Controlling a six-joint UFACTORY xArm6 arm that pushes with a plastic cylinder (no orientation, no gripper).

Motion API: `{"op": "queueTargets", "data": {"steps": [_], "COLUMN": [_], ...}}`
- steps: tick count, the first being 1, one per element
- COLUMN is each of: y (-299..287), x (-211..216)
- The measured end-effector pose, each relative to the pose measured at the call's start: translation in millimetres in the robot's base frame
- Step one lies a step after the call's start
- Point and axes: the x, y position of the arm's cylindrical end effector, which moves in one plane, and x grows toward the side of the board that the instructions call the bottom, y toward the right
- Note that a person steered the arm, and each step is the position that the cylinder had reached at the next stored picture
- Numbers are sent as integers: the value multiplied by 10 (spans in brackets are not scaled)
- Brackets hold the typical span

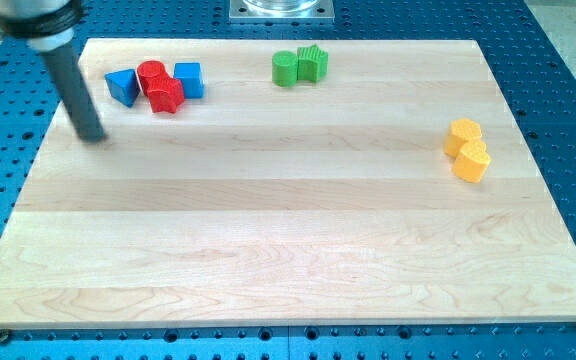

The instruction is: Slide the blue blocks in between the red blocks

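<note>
Two red blocks [159, 86] together between blue triangle [122, 86] and blue cube [189, 79] — my tip [94, 138] near, at the view's left.

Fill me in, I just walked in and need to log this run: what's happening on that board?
A robot arm's dark rod is pushing coloured blocks on a wooden board. My tip rests near the view's upper left, just below and left of a cluster: a blue triangular block, two red blocks and a blue cube. The blues flank the reds rather than sitting between them. The tip touches nothing. Two green blocks sit at the top, two yellow blocks at the right.
</note>
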Motion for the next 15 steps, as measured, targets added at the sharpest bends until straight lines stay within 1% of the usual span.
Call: {"op": "queueTargets", "data": {"steps": [1, 2, 3, 4, 5, 6, 7, 8, 9, 10, 11, 12, 13, 14, 15], "y": [-157, -69, 116, 355, 364, 111, 252, 1098, 1328, 1318, 1329, 1484, 1819, 1783, 1361], "x": [-178, -808, -1170, -1169, -1169, -1169, -1602, -1926, -1753, -1411, -937, -685, -376, -54, 61]}}
